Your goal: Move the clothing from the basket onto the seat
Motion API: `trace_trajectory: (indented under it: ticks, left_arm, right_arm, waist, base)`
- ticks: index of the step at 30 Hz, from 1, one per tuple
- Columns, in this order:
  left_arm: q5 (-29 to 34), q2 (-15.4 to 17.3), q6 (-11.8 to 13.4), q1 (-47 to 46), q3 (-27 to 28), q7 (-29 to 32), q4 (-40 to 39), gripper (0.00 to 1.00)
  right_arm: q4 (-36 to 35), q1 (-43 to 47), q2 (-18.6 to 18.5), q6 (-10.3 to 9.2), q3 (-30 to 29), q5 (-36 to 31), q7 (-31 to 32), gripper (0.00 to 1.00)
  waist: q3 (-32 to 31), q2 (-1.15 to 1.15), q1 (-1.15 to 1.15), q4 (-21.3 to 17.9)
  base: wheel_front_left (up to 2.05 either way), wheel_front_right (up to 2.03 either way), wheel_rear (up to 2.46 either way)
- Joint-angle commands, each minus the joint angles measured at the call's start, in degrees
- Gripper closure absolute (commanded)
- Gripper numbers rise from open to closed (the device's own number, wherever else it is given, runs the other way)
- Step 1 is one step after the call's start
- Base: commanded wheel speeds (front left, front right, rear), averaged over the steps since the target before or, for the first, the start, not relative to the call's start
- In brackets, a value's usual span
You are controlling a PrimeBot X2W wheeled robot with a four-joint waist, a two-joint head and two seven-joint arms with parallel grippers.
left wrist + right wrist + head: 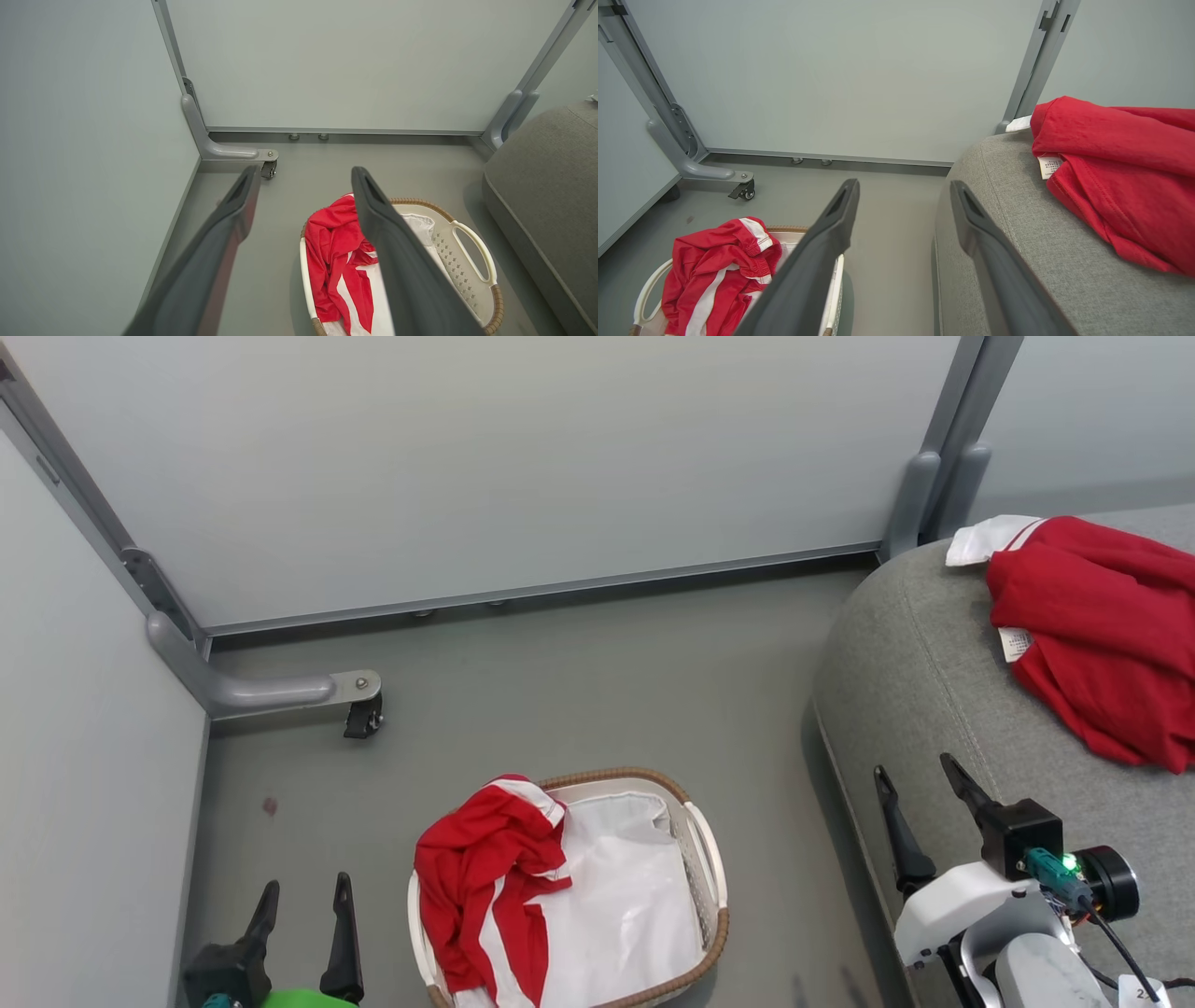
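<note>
Left gripper [306, 884], right gripper [912, 765] spread empty; crumpled red clothing [476, 868] apparently overhangs oval basket [607, 775].

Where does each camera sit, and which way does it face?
Head view: on the head, looking down at basket and seat; left tool and right tool at the bottom.
Left wrist view: on the left wrist, along the left tool toward red clothing in the basket.
Right wrist view: on the right wrist, along the right tool, between basket and seat bearing a red garment.
All three share the basket and seat.
</note>
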Motion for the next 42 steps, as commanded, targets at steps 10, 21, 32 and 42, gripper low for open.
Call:
trace_trajectory:
  ticks: [10,21,32,42]
  left_arm:
    - [-2.0,0.0,-0.1,-6.9,-5.2,0.0,0.8,0.0]
    - [-3.7,3.6,-0.1,-20.5,-15.1,0.0,6.1,0.0]
    - [-3.0,8.6,-0.1,-33.2,-25.2,0.0,15.1,0.0]
    - [2.7,12.2,-0.1,-43.1,-33.9,0.0,25.7,0.0]
  right_arm:
    - [-2.8,-5.4,-0.2,-0.08,1.3,0.4,-0.1,0.0]
    - [-6.5,-15.1,-0.2,-0.08,3.5,1.3,-0.1,0.0]
    - [-11.0,-22.8,-0.2,-0.08,7.0,4.4,-0.1,0.0]
    - [-14.1,-25.5,-0.2,-0.08,9.1,6.2,-0.1,0.0]
  waist:
    - [9.5,0.0,0.0,-0.7]
    - [24.0,0.0,0.0,-2.6]
    - [37.2,0.0,0.0,-5.1]
    - [44.2,0.0,0.0,-7.9]
  base:
    - [0.0,0.0,0.0]
    - [0.0,0.0,0.0]
    - [0.0,0.0,0.0]
    - [0.0,0.0,0.0]
